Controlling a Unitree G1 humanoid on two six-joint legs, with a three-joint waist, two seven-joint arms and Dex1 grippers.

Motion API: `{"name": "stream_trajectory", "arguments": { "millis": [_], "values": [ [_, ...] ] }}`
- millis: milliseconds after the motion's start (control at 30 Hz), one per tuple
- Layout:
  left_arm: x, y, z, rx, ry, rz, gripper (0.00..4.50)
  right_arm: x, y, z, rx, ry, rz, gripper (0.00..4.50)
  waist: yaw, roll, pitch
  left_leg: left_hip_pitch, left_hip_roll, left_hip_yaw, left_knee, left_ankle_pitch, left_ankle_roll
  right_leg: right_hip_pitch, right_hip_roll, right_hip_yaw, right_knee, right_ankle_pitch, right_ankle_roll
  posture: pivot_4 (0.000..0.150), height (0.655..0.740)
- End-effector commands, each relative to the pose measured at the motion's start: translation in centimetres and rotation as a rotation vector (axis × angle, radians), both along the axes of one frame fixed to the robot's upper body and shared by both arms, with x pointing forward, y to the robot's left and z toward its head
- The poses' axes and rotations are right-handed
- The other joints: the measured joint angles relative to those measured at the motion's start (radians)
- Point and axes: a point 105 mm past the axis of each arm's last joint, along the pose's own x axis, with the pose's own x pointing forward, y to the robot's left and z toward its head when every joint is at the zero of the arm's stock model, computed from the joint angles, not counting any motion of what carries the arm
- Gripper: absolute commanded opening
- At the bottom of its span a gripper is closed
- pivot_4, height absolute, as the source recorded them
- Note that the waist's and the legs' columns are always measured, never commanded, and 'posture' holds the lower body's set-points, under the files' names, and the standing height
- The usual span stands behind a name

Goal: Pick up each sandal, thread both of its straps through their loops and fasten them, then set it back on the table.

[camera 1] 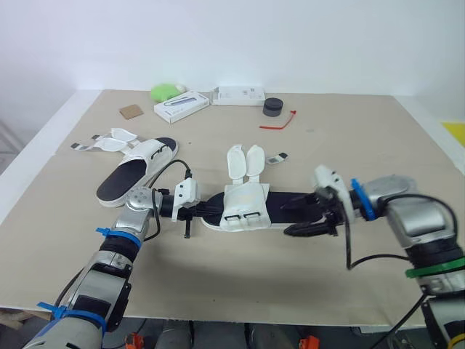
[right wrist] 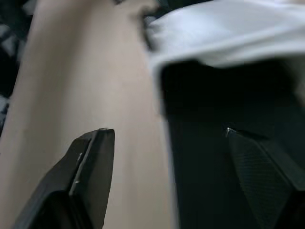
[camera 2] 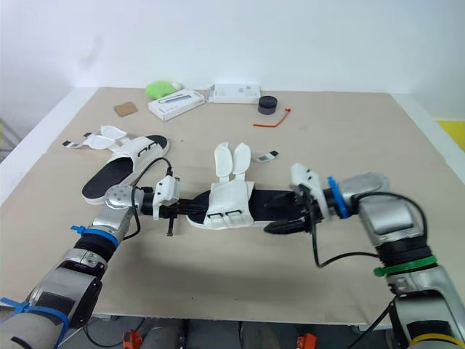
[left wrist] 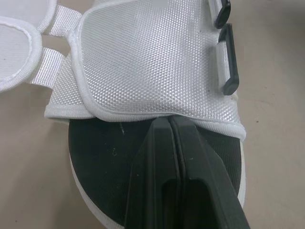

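A sandal [camera 1: 247,207] with a black insole and white mesh upper lies mid-table, its two straps [camera 1: 245,161] flapped open away from me and free of the two black loops [left wrist: 228,57]. My left gripper [left wrist: 169,119] is shut, lying on the insole at one end with its tips against the edge of the upper. My right gripper [camera 1: 309,217] is open at the other end, one finger [right wrist: 262,162] over the insole, the other [right wrist: 90,162] over bare table. A second sandal [camera 1: 138,171] lies at the left, its straps [camera 1: 109,140] also open.
Along the far edge lie a green object [camera 1: 166,91], two white boxes [camera 1: 181,106] [camera 1: 238,95], a black round puck [camera 1: 272,107], a red tie [camera 1: 280,122] and a brown card [camera 1: 131,111]. The end of one of the central sandal's straps sticks out beside its pad.
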Motion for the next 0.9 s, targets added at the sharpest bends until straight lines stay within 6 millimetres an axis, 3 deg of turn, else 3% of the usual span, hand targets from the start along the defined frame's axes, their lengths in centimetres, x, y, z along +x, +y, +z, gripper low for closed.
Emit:
{"name": "stream_trajectory", "arguments": {
  "millis": [33, 133, 267, 500, 767, 900],
  "values": [
    [-2.4, 0.3, -5.7, 0.175, 0.17, -0.045, 0.0, 2.2, 0.3, 6.0, 0.192, -0.112, -0.096, 4.11, -0.002, 0.003, -0.001, 0.0, 0.0, 0.0, 0.0, 0.0, 0.0, 0.0, 0.0, 0.0, 0.0, 0.0, 0.0, 0.15, 0.74],
    [-2.3, 0.0, -5.5, 0.171, 0.163, -0.048, 0.0, 6.2, 0.8, 6.5, 0.225, -0.086, -0.293, 4.11, -0.002, 0.001, -0.003, 0.001, 0.0, 0.0, 0.0, 0.0, 0.0, 0.0, 0.0, -0.001, 0.0, 0.0, 0.0, 0.15, 0.74],
    [-2.2, -0.2, -5.4, 0.164, 0.153, -0.048, 0.0, 8.1, 1.8, 3.9, 0.159, 0.038, -0.387, 4.11, 0.009, -0.001, -0.006, 0.002, 0.0, 0.0, -0.001, -0.003, 0.001, 0.001, -0.001, -0.002, -0.004, -0.002, 0.0, 0.15, 0.74],
    [-2.4, -0.2, -5.3, 0.149, 0.149, -0.048, 0.0, 8.9, 3.1, 2.2, 0.138, 0.137, -0.389, 4.11, 0.021, 0.004, -0.006, -0.003, 0.0, 0.0, -0.002, -0.003, 0.002, 0.001, 0.0, -0.002, -0.006, 0.0, 0.005, 0.15, 0.74],
    [-2.5, 0.1, -5.3, 0.155, 0.148, -0.044, 0.0, 8.7, 5.7, 3.2, 0.251, 0.183, -0.288, 4.11, 0.018, 0.005, -0.006, -0.003, 0.001, 0.0, -0.003, -0.004, 0.002, 0.001, 0.0, -0.002, -0.006, 0.0, 0.004, 0.15, 0.74],
    [-2.5, 0.1, -5.3, 0.157, 0.15, -0.045, 0.0, 8.8, 6.8, 2.6, 0.27, 0.199, -0.284, 4.11, 0.018, 0.005, -0.006, -0.003, 0.001, 0.0, -0.003, -0.004, 0.002, 0.001, 0.0, -0.002, -0.006, 0.0, 0.004, 0.15, 0.74]
  ]
}}
